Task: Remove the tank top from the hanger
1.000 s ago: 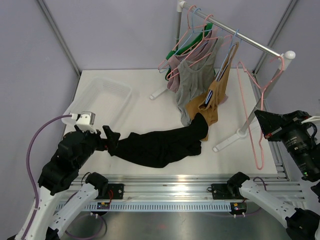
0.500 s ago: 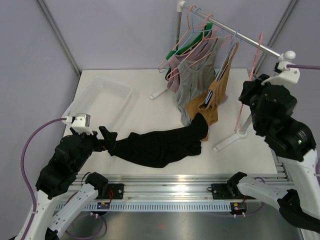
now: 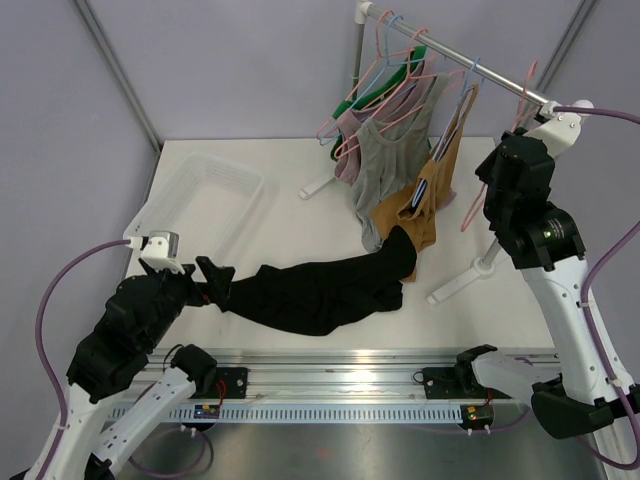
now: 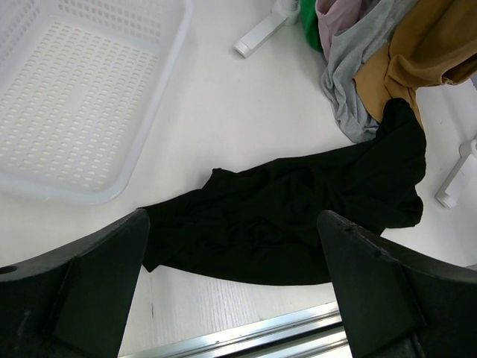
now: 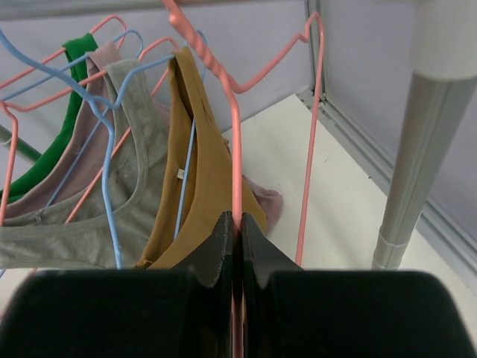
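The black tank top (image 3: 320, 290) lies spread flat on the table, off any hanger; it also shows in the left wrist view (image 4: 298, 216). My left gripper (image 3: 217, 281) is open and empty, high above the top's left end (image 4: 232, 224). My right gripper (image 3: 487, 182) is shut on an empty pink hanger (image 3: 468, 208), held up beside the right end of the rack rod (image 3: 470, 72). In the right wrist view the jaws (image 5: 238, 224) pinch the hanger's wire (image 5: 236, 142).
A grey tank top (image 3: 380, 165), a mustard one (image 3: 425, 200) and green and pink ones hang on the rack. The rack's right pole (image 5: 417, 149) is close to my right gripper. A white perforated basket (image 3: 205, 195) stands at the back left.
My right arm has swung over and slightly down from the table's right side, carrying the pink hanger to the rack's right end. My left gripper has stayed in place.
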`<action>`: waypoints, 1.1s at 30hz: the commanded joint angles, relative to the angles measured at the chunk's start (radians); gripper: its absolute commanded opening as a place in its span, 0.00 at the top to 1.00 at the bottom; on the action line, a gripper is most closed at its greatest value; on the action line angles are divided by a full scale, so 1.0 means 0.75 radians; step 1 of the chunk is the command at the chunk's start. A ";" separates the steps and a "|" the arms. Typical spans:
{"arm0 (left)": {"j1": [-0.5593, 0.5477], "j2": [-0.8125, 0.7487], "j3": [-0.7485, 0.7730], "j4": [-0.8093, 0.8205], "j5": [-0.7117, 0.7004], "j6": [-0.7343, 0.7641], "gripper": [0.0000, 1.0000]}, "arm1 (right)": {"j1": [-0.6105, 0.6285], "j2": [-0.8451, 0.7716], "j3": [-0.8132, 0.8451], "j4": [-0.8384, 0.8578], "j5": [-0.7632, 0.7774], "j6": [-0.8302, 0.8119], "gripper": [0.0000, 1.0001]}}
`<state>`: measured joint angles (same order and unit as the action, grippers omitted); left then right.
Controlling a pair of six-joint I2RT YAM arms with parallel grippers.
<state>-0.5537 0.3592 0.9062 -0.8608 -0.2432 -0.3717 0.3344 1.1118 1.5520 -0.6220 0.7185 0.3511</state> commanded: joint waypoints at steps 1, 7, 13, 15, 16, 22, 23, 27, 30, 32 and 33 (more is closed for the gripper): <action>-0.018 -0.013 -0.004 0.053 -0.036 -0.016 0.01 | -0.024 -0.038 -0.109 0.122 -0.044 0.082 1.00; -0.018 0.087 0.047 0.019 0.001 0.001 0.01 | -0.022 -0.149 -0.273 0.197 -0.062 0.139 1.00; -0.018 0.298 0.123 0.064 0.146 -0.101 0.01 | -0.024 -0.210 -0.255 0.151 -0.162 0.143 0.33; -0.023 0.402 0.119 0.119 0.214 -0.160 0.01 | -0.024 -0.249 -0.227 0.116 -0.197 0.127 0.25; -0.031 0.431 0.111 0.174 0.232 -0.185 0.01 | -0.024 -0.265 -0.200 0.081 -0.217 0.123 0.23; -0.312 0.729 0.074 0.413 0.045 -0.310 0.01 | -0.024 -0.392 -0.090 -0.105 -0.444 0.019 0.01; -0.410 0.783 0.090 0.426 0.000 -0.310 0.01 | -0.022 -0.404 -0.069 -0.146 -0.483 0.004 0.01; -0.556 1.116 0.239 0.403 -0.166 -0.331 0.01 | -0.022 -0.464 0.021 -0.358 -0.700 -0.086 0.00; -0.614 1.331 0.293 0.424 -0.208 -0.335 0.01 | -0.022 -0.555 -0.014 -0.392 -0.868 -0.118 0.01; -0.644 1.437 0.348 0.442 -0.208 -0.323 0.01 | -0.022 -0.611 -0.079 -0.388 -1.000 -0.131 0.01; -0.648 1.541 0.370 0.438 -0.212 -0.322 0.01 | -0.022 -0.658 -0.118 -0.384 -1.043 -0.133 0.00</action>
<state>-1.0206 1.4227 1.1130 -0.5804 -0.3222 -0.5980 0.3199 0.6727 1.5173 -0.8516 0.1341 0.3027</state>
